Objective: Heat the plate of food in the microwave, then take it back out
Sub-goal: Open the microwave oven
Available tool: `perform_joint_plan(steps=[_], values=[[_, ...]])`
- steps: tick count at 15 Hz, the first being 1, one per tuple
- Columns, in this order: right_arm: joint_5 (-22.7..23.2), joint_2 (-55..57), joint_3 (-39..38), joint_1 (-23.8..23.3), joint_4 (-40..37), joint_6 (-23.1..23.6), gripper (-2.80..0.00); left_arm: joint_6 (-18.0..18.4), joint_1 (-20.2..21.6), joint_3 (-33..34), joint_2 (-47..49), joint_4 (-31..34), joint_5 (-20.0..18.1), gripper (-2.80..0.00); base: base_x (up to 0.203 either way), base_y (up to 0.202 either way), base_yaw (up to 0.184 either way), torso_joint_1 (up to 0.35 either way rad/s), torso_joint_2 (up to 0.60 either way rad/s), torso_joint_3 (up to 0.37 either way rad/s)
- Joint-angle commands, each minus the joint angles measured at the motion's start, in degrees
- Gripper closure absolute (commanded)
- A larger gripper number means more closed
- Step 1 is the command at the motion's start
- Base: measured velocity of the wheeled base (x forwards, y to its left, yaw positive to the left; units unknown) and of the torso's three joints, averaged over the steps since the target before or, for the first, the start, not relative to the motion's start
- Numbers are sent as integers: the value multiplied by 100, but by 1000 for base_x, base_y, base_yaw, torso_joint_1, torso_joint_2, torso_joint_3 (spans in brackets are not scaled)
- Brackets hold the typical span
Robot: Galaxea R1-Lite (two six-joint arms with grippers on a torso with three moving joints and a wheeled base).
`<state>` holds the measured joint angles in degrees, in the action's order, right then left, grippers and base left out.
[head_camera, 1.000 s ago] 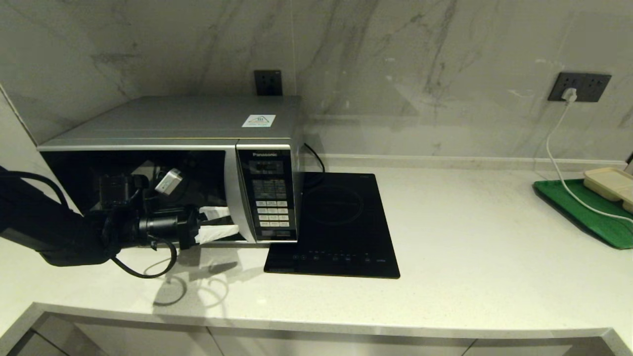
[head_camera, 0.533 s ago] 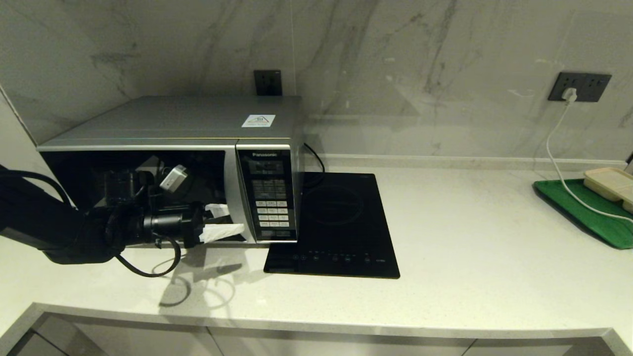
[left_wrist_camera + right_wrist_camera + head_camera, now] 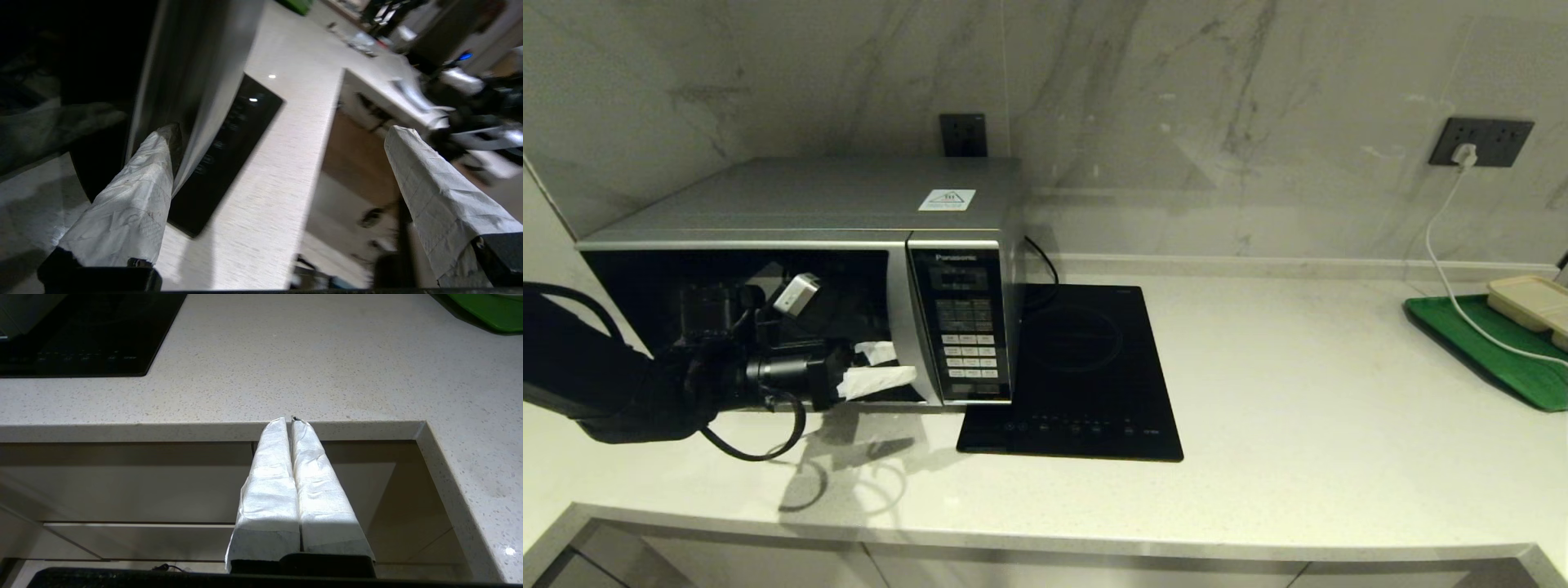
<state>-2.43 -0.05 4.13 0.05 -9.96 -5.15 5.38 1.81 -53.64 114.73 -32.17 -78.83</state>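
Marble-walled kitchen corner, pale speckled stone counter (image 3: pixel 1298 392) carrying everything. Left gripper (image 3: pixel 882 369), paper-wrapped fingers (image 3: pixel 135 192) spread wide and holding nothing, sits level in front of the boxy silver Panasonic microwave (image 3: pixel 809 204), at the lower corner of its dark glass door next to the curved silver handle strip (image 3: pixel 196 90); in the left wrist view one fingertip lies against or just short of that strip, the other hangs out over the counter edge. Change over the last second: the gripper nudged toward the handle, then came back a little and up; meanwhile the whole microwave front sits slightly further left in the head view, so either the box got shoved or the door started to give — can't tell which. Door looks shut or nearly so. My read: this is the door-opening step, hook not yet secured. Lilac plate of fries isn't visible in any view; whether it's behind the dark glass, can't say. Just past the fingertips, on the keypad side, is the flat black induction cooktop (image 3: pixel 1086 376); well beyond it a green tray (image 3: pixel 1486 351) with a beige compartment tray (image 3: pixel 1531 300) on top. Right gripper (image 3: pixel 292 424) parked below the counter edge, fingers pressed together, empty.
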Motion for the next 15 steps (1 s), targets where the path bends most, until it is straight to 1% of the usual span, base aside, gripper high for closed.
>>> perform_joint_plan(steps=[1,4,5,6,8,10,11,12,13,14,15], values=[[-3,5,0,4,-6,-3,0,-191,154,212,-193,17,-391,-280,0,0,0,0,0,0],[-3,5,0,4,-6,-3,0,-175,393,479,-132,4,-401,-280,0,0,0,0,0,0],[-3,5,0,4,-6,-3,0,-153,415,493,-92,-8,-328,-280,0,0,0,0,0,0],[-3,5,0,4,-6,-3,0,-152,438,495,-76,-7,-169,-280,0,0,0,0,0,0],[-3,5,0,4,-6,-3,0,-123,424,487,-55,-18,464,-280,0,0,0,0,0,0],[-3,5,0,4,-6,-3,0,21,407,474,-84,-21,1304,-280,0,0,0,0,0,0],[-3,5,0,4,-6,-3,0,47,423,487,-164,-19,1626,-280,0,0,0,0,0,0],[-3,5,0,4,-6,-3,0,76,495,566,-286,-19,1785,-280,0,0,0,0,0,0],[-3,5,0,4,-6,-3,0,136,588,708,-439,-22,1822,-280,0,0,0,0,0,0],[-3,5,0,4,-6,-3,0,168,652,803,-627,-10,1838,0,0,0,0,0,0,0],[-3,5,0,4,-6,-3,0,188,739,943,-836,3,1852,0,0,0,0,0,0,0]])
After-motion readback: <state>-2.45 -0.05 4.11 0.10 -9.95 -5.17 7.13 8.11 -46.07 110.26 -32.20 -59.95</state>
